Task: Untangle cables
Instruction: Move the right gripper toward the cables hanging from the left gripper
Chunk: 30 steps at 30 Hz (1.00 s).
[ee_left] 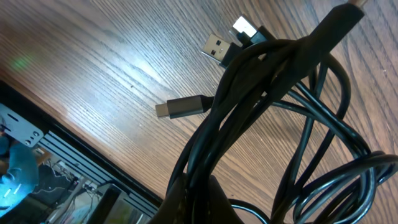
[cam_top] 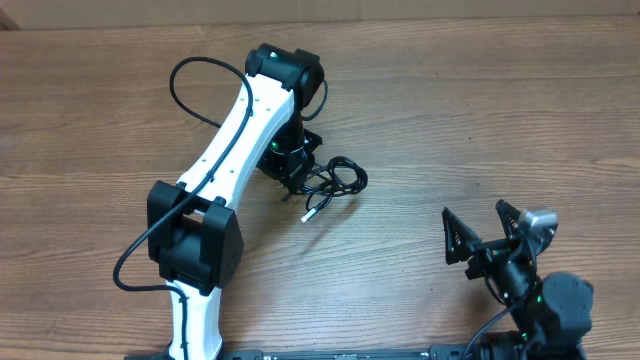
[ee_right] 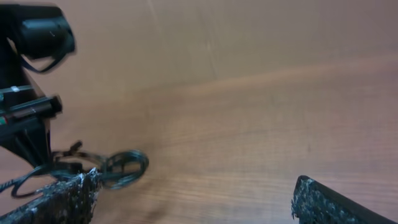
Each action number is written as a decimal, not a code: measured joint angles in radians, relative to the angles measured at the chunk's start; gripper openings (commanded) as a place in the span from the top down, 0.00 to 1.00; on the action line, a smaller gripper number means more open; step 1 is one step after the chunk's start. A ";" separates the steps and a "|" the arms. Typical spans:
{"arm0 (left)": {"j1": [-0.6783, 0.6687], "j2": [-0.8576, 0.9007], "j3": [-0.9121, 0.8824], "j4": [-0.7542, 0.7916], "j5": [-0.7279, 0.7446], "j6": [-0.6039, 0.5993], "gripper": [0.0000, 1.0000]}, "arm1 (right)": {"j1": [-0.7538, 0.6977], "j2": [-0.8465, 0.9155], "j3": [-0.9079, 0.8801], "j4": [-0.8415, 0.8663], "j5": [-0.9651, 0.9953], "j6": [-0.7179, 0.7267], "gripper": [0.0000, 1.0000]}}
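White left arm (cam_top: 235,130), black joints, looping black wire (cam_top: 172,88), black right tool (cam_top: 472,210) with speckled fingers (ee_right: 62,202)

The bundle of thin black cords (ee_left: 267,93) runs off the right and bottom edges of the left wrist view; there the black left gripper (ee_left: 198,208) is only a dark smear. From overhead its fingertips lie among the cords just right of the white-and-black left arm (cam_top: 235,130). The right wrist view is blurred — the right gripper's (ee_right: 193,208) black speckled fingers (ee_right: 62,202) are cropped below, the cords a soft dark loop.
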 measured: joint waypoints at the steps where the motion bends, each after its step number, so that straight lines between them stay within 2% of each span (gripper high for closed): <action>1: 0.000 0.000 0.000 0.000 0.006 0.000 0.96 | 0.000 0.034 0.027 -0.028 -0.005 0.001 0.00; 4: 0.000 0.000 0.000 0.000 0.033 0.000 0.96 | 0.000 0.161 0.117 -0.104 -0.036 0.004 0.00; 7: 0.000 0.000 0.001 0.000 0.060 0.000 0.96 | 0.000 0.283 0.185 -0.109 -0.108 0.005 0.00; 14: 0.000 0.000 0.001 -0.004 0.122 0.000 0.96 | 0.000 0.481 0.212 0.124 -0.415 0.072 0.00; 18: 0.000 0.000 0.002 -0.004 0.152 0.003 0.96 | 0.000 0.553 0.214 0.258 -0.560 0.202 0.00; 24: 0.000 0.000 0.002 0.000 0.169 0.006 0.96 | 0.000 0.671 0.217 0.311 -0.642 0.473 0.00; 28: 0.000 0.000 0.002 0.057 0.168 0.008 0.96 | 0.000 0.784 0.217 0.325 -0.724 0.667 0.09; 30: 0.000 0.000 0.002 0.093 0.165 0.008 0.96 | 0.000 0.821 0.217 0.328 -0.759 0.712 0.20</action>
